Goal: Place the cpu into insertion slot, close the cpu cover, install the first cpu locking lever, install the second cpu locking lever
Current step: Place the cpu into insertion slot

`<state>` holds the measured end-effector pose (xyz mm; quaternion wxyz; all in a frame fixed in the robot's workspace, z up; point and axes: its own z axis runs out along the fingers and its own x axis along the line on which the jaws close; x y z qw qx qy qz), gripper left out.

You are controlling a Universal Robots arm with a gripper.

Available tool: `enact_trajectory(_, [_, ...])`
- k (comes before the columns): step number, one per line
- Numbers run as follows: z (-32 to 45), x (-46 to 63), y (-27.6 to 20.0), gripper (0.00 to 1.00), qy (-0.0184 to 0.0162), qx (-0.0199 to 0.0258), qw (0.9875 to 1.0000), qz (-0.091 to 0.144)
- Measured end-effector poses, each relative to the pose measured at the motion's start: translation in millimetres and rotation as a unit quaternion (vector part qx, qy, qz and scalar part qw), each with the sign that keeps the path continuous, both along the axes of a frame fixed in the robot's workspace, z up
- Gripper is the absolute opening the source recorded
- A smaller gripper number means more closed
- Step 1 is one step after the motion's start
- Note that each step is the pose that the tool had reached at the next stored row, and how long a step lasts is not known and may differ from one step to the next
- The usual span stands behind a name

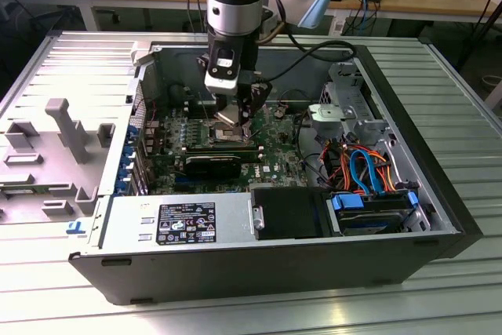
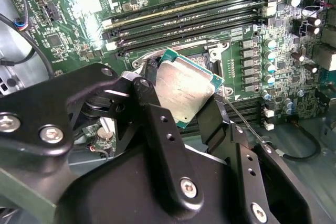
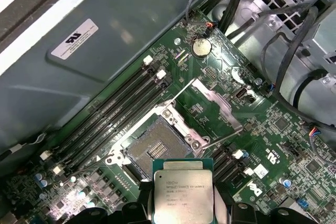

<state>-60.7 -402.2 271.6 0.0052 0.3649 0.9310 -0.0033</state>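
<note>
Over the green motherboard (image 3: 278, 129), the end effector (image 2: 180, 103) clamps the cpu (image 3: 182, 192) near the bare insertion slot (image 3: 157, 150), cpu cover (image 3: 218, 103) swung open.

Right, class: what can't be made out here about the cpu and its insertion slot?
- First wrist view: the picture's edge cuts off part of the cpu.
- Second wrist view: the held cpu covers most of the insertion slot.
- Exterior view: the slot is too small to show detail.
- Both wrist views: the cpu's underside faces away.
</note>
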Motion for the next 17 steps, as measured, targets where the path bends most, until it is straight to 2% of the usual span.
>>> enact_trajectory(1, [0.0, 0.0, -0.1, 0.54, 0.0001, -0.0018, 1.0000, -0.002])
enact_trajectory(7, [-0.1, 0.0, -0.1, 0.54, 0.0001, -0.0044, 0.9999, -0.015])
enact_trajectory(17, [-0.1, 0.0, 0.0, 0.54, 0.0001, -0.0055, 0.9995, -0.032])
